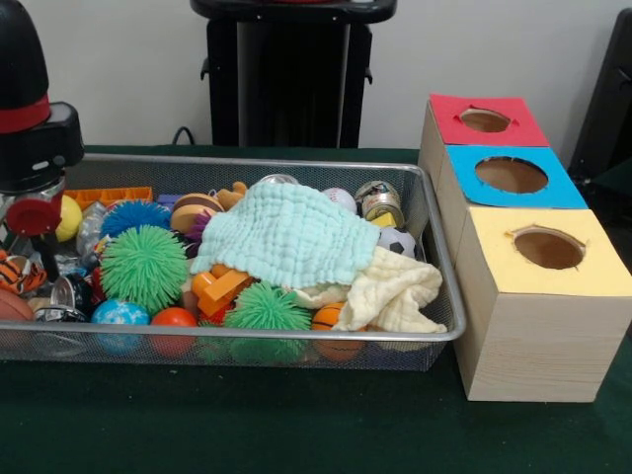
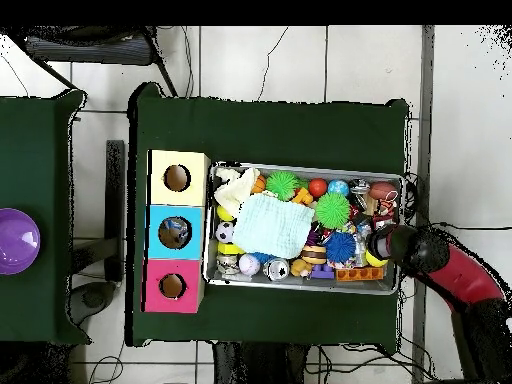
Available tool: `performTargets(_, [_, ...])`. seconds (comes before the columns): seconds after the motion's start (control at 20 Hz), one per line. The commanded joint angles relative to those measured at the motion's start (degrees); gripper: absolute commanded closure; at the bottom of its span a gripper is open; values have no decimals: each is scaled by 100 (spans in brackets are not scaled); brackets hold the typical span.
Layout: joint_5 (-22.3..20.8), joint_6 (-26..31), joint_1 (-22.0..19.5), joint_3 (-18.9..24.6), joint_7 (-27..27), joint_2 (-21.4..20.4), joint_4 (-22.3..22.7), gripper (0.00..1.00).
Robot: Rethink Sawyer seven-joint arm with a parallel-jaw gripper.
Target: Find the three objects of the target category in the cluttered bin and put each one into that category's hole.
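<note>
Sawyer's gripper (image 1: 39,242), jaw state indiscernible, hangs over the bin's (image 1: 446,296) nine-o'clock end, well away from the mint cloth (image 1: 286,235).

No text, labels or numbers legible

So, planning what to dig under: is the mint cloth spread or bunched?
Spread: the mint cloth drapes loosely over toys mid-bin.

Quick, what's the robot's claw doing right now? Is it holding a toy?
Claw: down at one end of the bin, over the toys. Open, shut or holding something: cannot be told.
</note>
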Motion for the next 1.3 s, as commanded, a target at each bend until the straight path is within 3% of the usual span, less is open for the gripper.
performTargets(0.05, [-639, -794, -139, 308, -641, 853, 304, 0])
performTargets(0.25, [-724, -779, -47, 204, -633, 910, 193, 0])
performTargets(0.3, [-756, -781, -28, 184, -632, 923, 170, 100])
performTargets(0.55, [-744, -396, 85, 104, -717, 927, 40, 100])
performTargets(0.95, [-607, -148, 433, -231, -276, 648, 81, 100])
performTargets(1.3, [-468, -91, 393, -121, -426, -21, 545, 100])
